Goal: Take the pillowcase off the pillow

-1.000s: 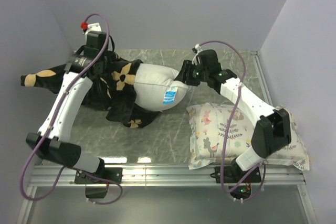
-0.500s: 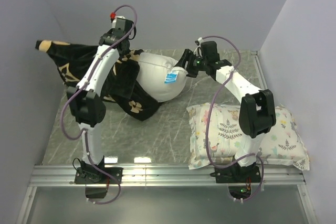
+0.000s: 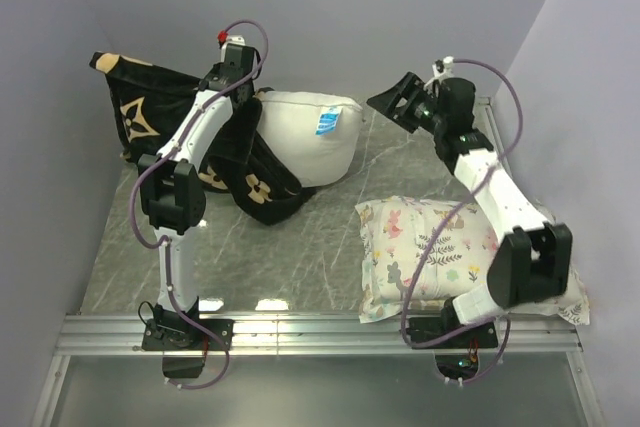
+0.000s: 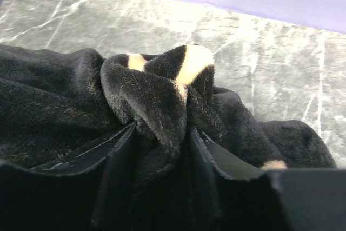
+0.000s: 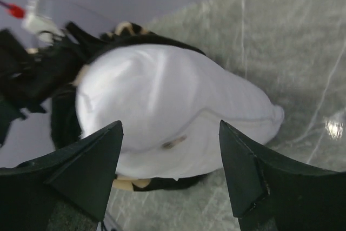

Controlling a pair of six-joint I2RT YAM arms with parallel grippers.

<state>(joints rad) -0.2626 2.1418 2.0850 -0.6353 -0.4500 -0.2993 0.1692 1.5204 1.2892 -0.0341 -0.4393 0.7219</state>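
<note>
The black plush pillowcase (image 3: 150,112) with tan flowers hangs spread against the left wall and trails down to the table. The white pillow (image 3: 305,137) lies at the back centre, most of it bare, its left end still against black fabric. My left gripper (image 3: 243,97) is at the back, beside the pillow's left end. In the left wrist view its jaws (image 4: 161,133) stand parted, with a bunched fold of pillowcase (image 4: 151,101) lying between them. My right gripper (image 3: 390,105) hovers open right of the pillow, apart from it. Its wrist view shows the pillow (image 5: 162,101) beyond the empty fingers (image 5: 170,128).
Another white pillow with pastel animal and plant print (image 3: 440,247) lies at the front right under the right arm. Grey walls close in the left, back and right sides. A metal rail (image 3: 320,327) runs along the near edge of the marble table.
The left arm swung back and to the right, dragging the pillowcase along. The right gripper let go of the pillow's end, opened and drew back to the right.
</note>
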